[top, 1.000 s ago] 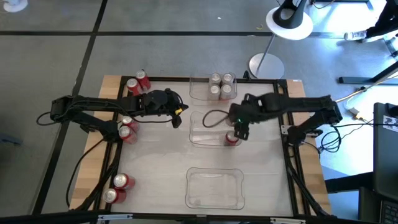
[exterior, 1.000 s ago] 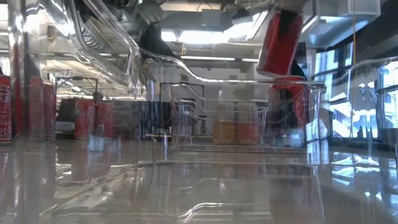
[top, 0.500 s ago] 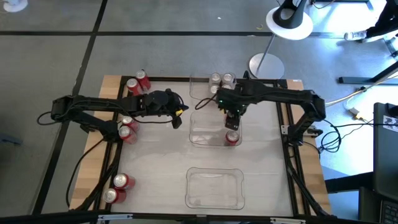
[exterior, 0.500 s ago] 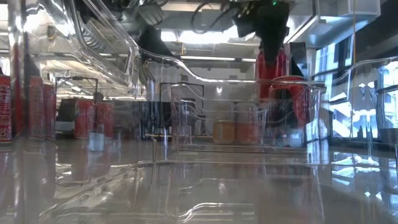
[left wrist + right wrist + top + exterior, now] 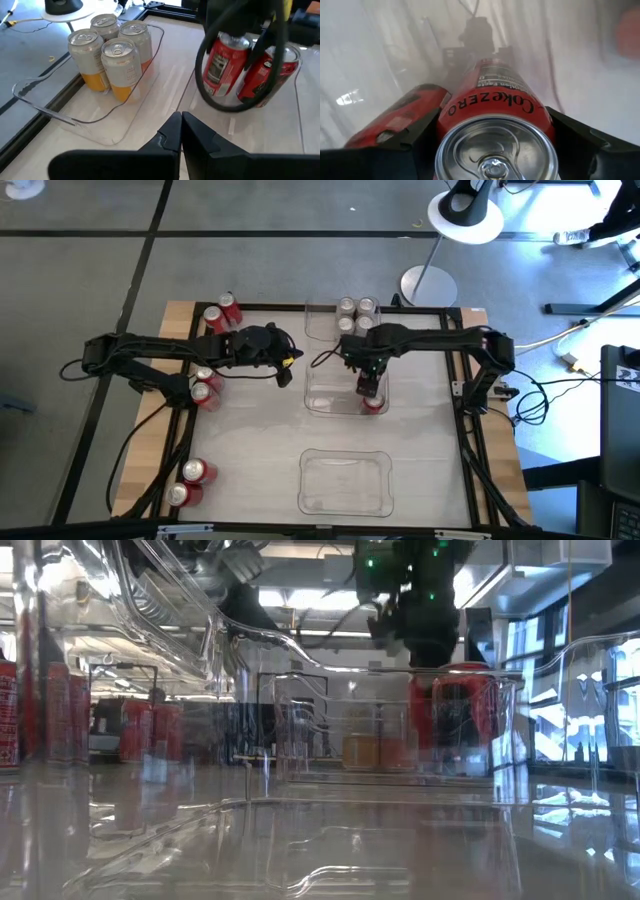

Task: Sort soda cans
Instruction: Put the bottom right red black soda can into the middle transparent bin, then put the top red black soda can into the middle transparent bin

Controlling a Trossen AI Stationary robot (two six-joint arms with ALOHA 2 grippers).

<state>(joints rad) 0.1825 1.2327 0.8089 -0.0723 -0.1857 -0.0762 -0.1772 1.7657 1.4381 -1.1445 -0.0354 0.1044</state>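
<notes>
Nearest me, an empty clear tray [image 5: 344, 480] sits by the tabletop's near edge, with two red cans [image 5: 190, 482] at the near left corner.

In the middle tray [image 5: 318, 392], my right gripper [image 5: 367, 384] is clamped on a red soda can [image 5: 495, 117], upright beside another red can [image 5: 374, 402] at that tray's right end; through the plastic I can't quite tell whether it has touched down.

My left gripper [image 5: 181, 131] waits left of centre, fingers closed on nothing.

The far tray [image 5: 90, 116] holds four silver cans [image 5: 114, 57].

I judge these cans rigid but thin-walled and slick; grip mid-body, moderately.
</notes>
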